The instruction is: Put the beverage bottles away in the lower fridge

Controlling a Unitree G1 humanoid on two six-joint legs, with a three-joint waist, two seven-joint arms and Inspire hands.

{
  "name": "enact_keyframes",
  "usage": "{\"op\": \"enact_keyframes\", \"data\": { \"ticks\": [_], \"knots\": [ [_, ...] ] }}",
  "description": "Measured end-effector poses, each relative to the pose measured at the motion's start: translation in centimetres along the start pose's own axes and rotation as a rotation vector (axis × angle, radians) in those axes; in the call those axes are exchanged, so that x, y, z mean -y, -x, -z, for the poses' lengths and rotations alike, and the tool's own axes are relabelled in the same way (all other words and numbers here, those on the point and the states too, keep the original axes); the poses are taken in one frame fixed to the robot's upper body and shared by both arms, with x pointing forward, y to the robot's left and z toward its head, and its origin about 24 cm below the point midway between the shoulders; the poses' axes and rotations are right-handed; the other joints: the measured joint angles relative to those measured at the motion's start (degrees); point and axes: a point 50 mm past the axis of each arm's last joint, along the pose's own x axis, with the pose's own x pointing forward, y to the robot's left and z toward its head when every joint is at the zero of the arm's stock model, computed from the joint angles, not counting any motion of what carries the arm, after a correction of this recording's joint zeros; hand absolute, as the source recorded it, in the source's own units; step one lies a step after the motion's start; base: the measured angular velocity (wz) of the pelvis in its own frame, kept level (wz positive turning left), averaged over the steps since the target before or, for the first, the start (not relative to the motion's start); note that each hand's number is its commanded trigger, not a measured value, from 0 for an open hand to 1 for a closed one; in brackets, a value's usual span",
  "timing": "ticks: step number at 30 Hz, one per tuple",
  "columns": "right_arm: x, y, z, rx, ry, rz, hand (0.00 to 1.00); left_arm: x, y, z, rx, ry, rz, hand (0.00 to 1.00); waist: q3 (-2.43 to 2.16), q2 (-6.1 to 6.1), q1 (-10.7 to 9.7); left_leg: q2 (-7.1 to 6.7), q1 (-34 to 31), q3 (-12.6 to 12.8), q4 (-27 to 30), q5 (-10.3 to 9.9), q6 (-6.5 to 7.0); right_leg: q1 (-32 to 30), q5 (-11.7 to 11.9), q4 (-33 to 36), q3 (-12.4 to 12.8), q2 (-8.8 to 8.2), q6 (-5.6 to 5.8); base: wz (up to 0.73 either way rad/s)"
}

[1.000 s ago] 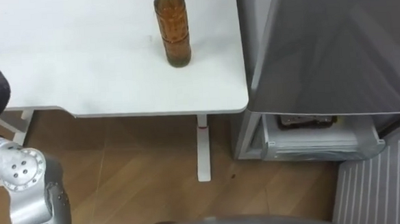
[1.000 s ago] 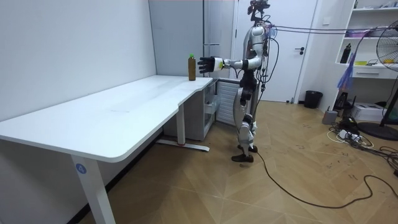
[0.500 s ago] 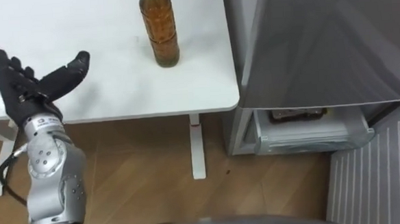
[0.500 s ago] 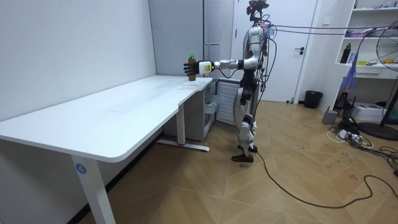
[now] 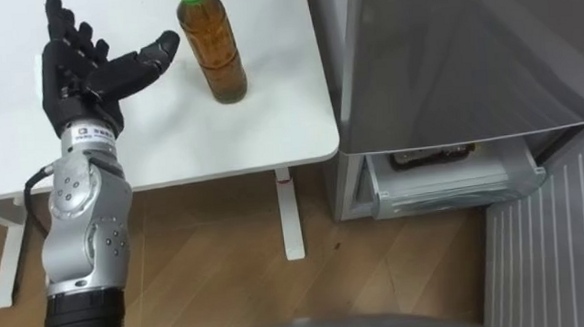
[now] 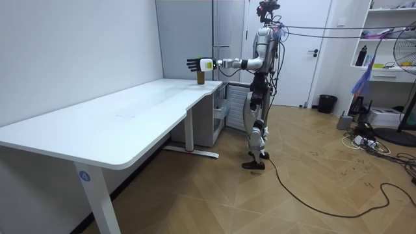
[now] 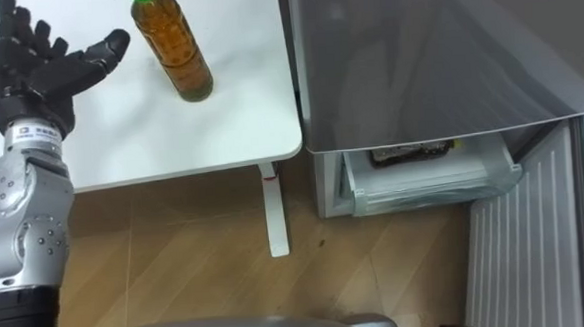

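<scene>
A bottle of brown tea with a green cap stands upright on the white desk near its right edge. My left hand is raised over the desk to the bottle's left, open, fingers spread, the thumb pointing toward the bottle without touching it. In the room view I stand at the desk's far end with the left arm stretched out level and the left hand just beside the bottle. The grey fridge stands to the desk's right, its lower drawer pulled open.
The open lower drawer holds a dark item and has a white front lip. A ribbed white panel stands at the lower right. Wooden floor lies under the desk, with the desk leg to the left of the fridge.
My left arm has risen from the lower left and reached forward over the desk, the hand now open beside the bottle. The camera shifted, so the picture slid left.
</scene>
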Motion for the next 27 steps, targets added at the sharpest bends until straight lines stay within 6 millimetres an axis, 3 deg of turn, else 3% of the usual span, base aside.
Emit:
{"op": "enact_keyframes", "data": {
  "ticks": [8,12,19,27],
  "knots": [
    [-0.1,0.0,0.8,-0.040,0.018,-0.010,0.00,-1.0,-0.5,2.6,-0.131,-0.020,-0.031,0.00,-0.40,0.61,-1.4,0.14,0.4,0.2,0.1,0.0,0.04,0.0,0.0,0.8,0.4,0.05,0.00,-0.03],
    [-0.1,0.0,0.8,-0.044,0.044,-0.026,0.00,-0.8,-1.0,2.7,-0.143,-0.018,-0.026,0.00,-0.62,0.96,-2.0,0.14,0.6,0.2,0.1,0.0,0.05,0.1,0.0,0.9,0.8,0.05,-0.01,-0.01],
    [-0.1,0.0,0.6,-0.043,0.066,-0.034,0.00,-0.8,-1.3,2.4,-0.135,-0.032,0.009,0.00,-0.32,0.73,-3.3,0.15,0.8,0.3,0.0,0.0,0.05,0.1,0.0,1.0,1.4,0.15,-0.01,-0.02],
    [0.1,0.0,0.8,-0.056,0.045,-0.028,0.00,-0.7,-1.3,2.6,-0.145,-0.042,0.017,0.00,-0.10,0.90,-3.3,0.16,0.9,0.3,0.0,0.0,0.05,0.0,0.0,0.9,1.7,0.22,-0.01,0.00]
  ]
}}
